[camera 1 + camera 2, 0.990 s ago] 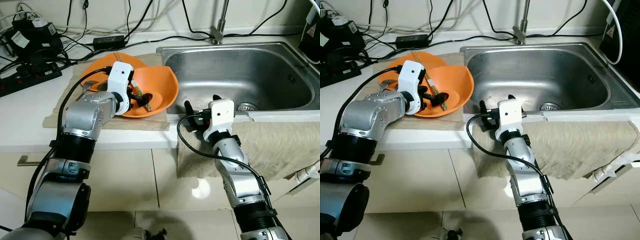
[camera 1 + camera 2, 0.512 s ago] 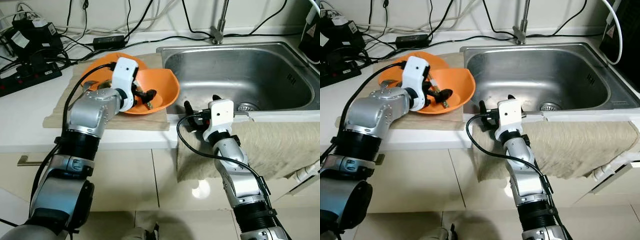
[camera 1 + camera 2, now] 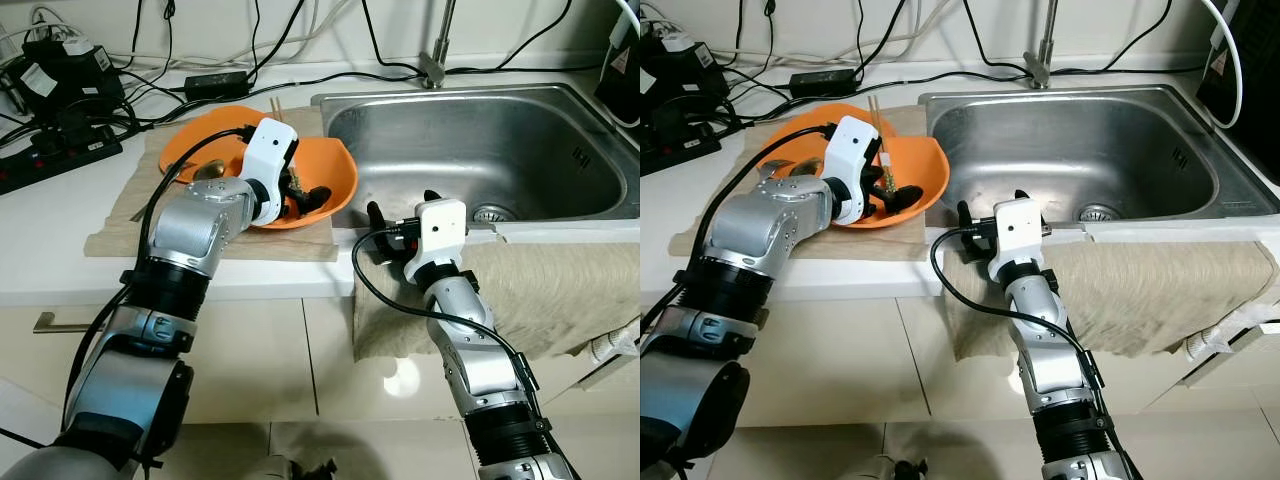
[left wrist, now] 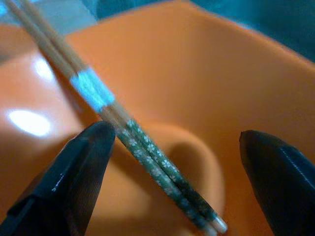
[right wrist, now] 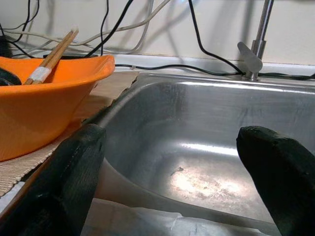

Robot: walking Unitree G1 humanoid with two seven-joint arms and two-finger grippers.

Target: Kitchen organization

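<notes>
**Left gripper in the orange bowl, chopsticks between its fingers**

On the counter beside the sink (image 3: pixel 600 120), an orange bowl (image 3: pixel 335 165) sits on a beige mat (image 3: pixel 215 245), overlapping an orange plate (image 3: pixel 190 145) behind it. The left gripper (image 3: pixel 305 200) reaches into the bowl from the robot's side. From the head views the fingertips are dark against the bowl, and a pair of chopsticks (image 3: pixel 880 140) rises out past the white wrist housing toward the wall.

The left wrist view gives what the head views cannot: the chopsticks (image 4: pixel 142 147), with a pale band and green patterned ends, lie slanting in the bowl between the two black fingers (image 4: pixel 74 177), close to one and well apart from the other. The jaws stand wide and grip nothing; whether the near finger touches the sticks is hard to tell in the blur.

The right gripper (image 3: pixel 400 215) rests at the sink's front edge above a draped cloth (image 3: pixel 560 290), its fingers spread wide, holding nothing. Its wrist view looks into the steel basin, with the bowl's side and the tap (image 5: pixel 253 49) visible.
</notes>
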